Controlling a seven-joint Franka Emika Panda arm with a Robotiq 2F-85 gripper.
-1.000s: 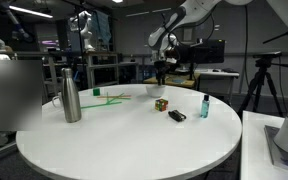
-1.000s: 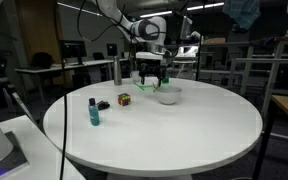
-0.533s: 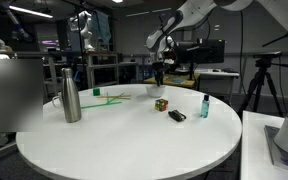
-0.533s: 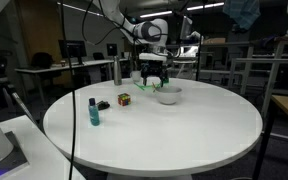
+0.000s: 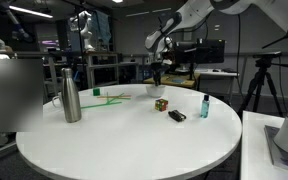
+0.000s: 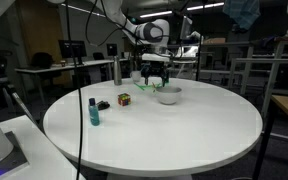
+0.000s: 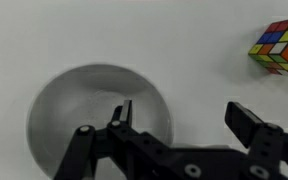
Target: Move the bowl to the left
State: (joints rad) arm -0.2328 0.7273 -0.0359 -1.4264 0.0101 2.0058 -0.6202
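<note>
Pale grey bowl (image 7: 84, 110) just below tool (image 7: 181, 112), rim between spread jaws

Bowl (image 7: 84, 115): plain pale grey-white. Rubik's cube (image 7: 279, 45): red, blue, yellow, green and orange squares on a black grid. Worktop (image 6: 174, 130): white. Steel bottle (image 5: 71, 97): silver. Small bottle (image 5: 204, 105): teal, dark cap. Fingers (image 7: 246, 120): black.

Pale shallow round bowl (image 6: 168, 96) (plain, upright)

In my wrist view a multicoloured cube (image 7: 280, 47) sits beyond the jaws, rightward; the steel bottle (image 5: 71, 95) stands well apart.
</note>
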